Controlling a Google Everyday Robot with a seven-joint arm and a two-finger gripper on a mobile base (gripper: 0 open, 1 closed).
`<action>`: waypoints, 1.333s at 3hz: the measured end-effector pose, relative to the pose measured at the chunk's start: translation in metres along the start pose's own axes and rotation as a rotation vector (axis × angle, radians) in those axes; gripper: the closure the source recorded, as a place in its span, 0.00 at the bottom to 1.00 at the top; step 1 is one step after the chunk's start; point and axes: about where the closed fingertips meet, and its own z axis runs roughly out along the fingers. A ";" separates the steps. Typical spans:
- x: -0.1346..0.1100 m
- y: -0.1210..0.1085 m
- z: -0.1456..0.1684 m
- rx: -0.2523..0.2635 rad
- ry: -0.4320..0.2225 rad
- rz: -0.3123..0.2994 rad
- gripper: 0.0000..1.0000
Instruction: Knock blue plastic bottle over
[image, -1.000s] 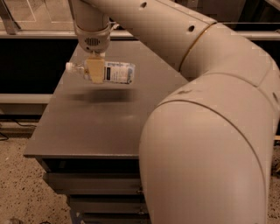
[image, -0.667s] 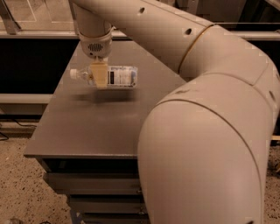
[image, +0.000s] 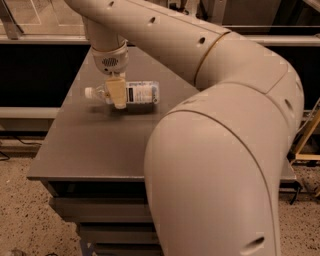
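The blue plastic bottle (image: 142, 93) lies on its side on the grey table (image: 100, 145), near the back left. Its white cap (image: 89, 92) points left and its white label faces me. My gripper (image: 118, 94) hangs straight down from the wrist, right in front of the bottle's neck end. It covers the part between the cap and the label. I cannot tell whether it touches the bottle.
My large beige arm (image: 220, 150) fills the right half of the view and hides the table's right side. The table's front edge (image: 85, 177) and left edge are near. Drawers sit under the table and a speckled floor (image: 20, 220) lies below.
The gripper and the lying bottle have both shifted slightly right and toward me in the view. The bottle stays on its side.
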 end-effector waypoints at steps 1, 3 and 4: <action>0.009 0.002 -0.005 0.011 -0.058 0.039 0.00; 0.065 0.020 -0.058 0.149 -0.326 0.214 0.00; 0.092 0.024 -0.078 0.206 -0.423 0.280 0.00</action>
